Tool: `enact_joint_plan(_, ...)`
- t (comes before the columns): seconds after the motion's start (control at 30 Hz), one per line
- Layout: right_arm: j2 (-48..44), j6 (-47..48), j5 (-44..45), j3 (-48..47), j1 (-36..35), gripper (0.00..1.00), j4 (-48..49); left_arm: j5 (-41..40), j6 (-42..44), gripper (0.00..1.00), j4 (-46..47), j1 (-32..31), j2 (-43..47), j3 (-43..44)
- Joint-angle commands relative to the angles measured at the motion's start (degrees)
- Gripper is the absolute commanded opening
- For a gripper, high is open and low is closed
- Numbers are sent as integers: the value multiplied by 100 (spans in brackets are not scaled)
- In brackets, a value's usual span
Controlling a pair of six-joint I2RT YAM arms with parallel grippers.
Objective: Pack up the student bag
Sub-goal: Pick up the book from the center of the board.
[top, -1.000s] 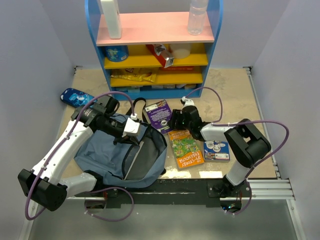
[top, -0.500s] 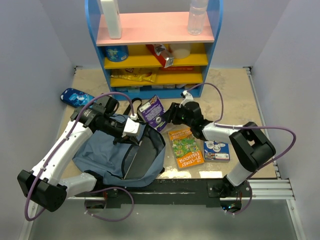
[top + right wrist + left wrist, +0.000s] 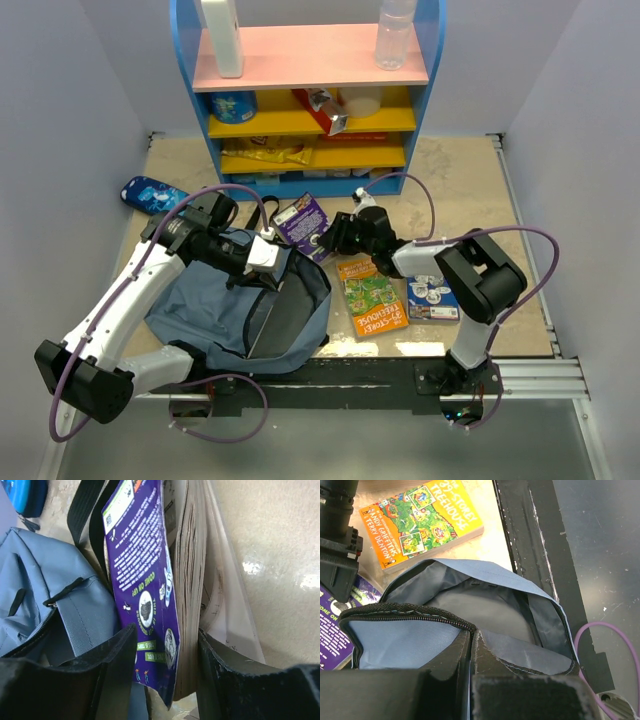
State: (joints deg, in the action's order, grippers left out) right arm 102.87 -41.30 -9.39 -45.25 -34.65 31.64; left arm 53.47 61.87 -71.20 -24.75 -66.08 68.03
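Note:
The student bag (image 3: pixel 240 310) lies slate-blue at the front left with its mouth open and dark lining showing (image 3: pixel 470 600). My left gripper (image 3: pixel 268 255) is shut on the bag's zippered rim (image 3: pixel 471 635) and holds that edge up. My right gripper (image 3: pixel 325 235) has a purple book (image 3: pixel 300 222) between its fingers (image 3: pixel 167 645). The book (image 3: pixel 140 570) stands on edge, tilted, right beside the bag's upper right side (image 3: pixel 40 580) and its black straps.
An orange-green Treehouse book (image 3: pixel 371 295) and a small blue-white book (image 3: pixel 433 300) lie right of the bag. A bright-blue pouch (image 3: pixel 150 194) sits at far left. A blue shelf (image 3: pixel 310 70) with bottles and snacks stands at the back.
My right gripper has carried the purple book left toward the bag, tipping it from flat onto its edge, while its jaws narrowed on it. The left arm has not moved.

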Motion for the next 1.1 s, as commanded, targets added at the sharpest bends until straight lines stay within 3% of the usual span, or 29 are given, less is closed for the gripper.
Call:
enact_joint_plan(0.0, -74, 446, 59, -422, -217, 47, -790, 234, -25, 0, 62, 41, 166, 123)
enact_joint_plan(0.07, -144, 482, 156, -528, -226, 41, -870, 260, -34, 0, 62, 41, 157, 114)
enact_joint_plan(0.1, -205, 482, 226, -546, -217, 28, -896, 278, -34, 0, 62, 41, 149, 114)
enact_joint_plan(0.2, -425, 474, 314, -695, -217, 7, -1045, 295, -34, 0, 54, 41, 148, 123)
enact_joint_plan(0.57, -1708, 632, 438, -1951, 257, 0, -2117, 146, -271, 0, 264, 32, 183, 123)
enact_joint_plan(0.73, -2543, 386, 288, -2373, 688, 0, -2942, -457, -1104, 0, 1272, 58, 333, 27)
enact_joint_plan(0.87, -3184, 27, 140, -2234, 697, 0, -3549, -943, -2098, 0, 2686, 164, 631, -176)
enact_joint_plan(1.07, -4677, -693, -291, -900, 521, 0, -3955, -1225, -2653, 0, 3358, 225, 606, -185)
